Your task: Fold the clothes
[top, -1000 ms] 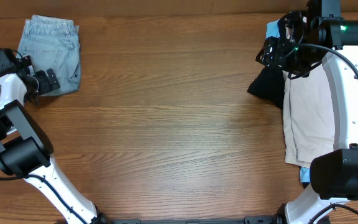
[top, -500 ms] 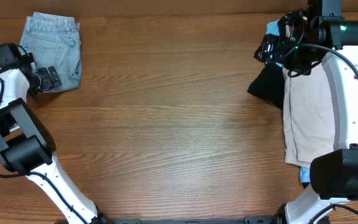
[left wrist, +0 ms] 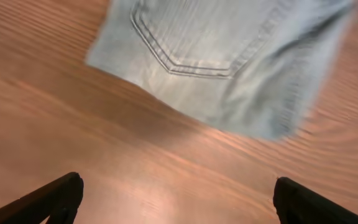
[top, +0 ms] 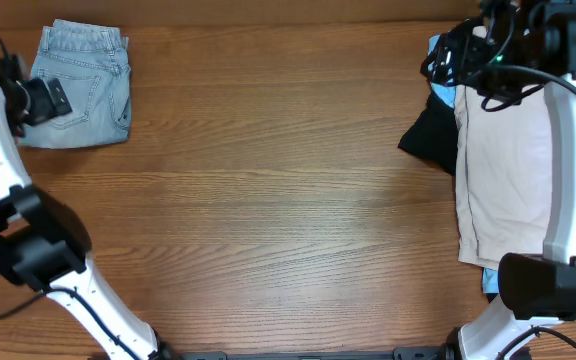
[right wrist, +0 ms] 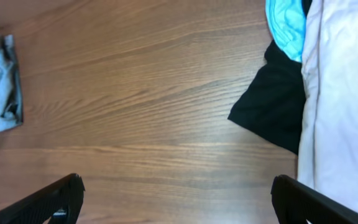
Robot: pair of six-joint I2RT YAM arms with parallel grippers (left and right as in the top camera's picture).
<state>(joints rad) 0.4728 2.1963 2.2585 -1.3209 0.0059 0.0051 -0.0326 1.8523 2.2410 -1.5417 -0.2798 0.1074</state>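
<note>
Overhead view showed a brown, wood-grained tabletop with folded jeans at the upper left and a pile at the right edge: beige cloth over a black garment and a blue one. The left hand hung spread and empty near the jeans; the right hand was likewise spread, holding nothing, beside the pile.

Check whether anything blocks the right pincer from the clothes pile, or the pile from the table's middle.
Nothing visible does. The right pincer hangs open by the far end of the pile, with the beige garment on top of the black garment and the blue garment. Only wooden table shows between it and the folded jeans.
</note>
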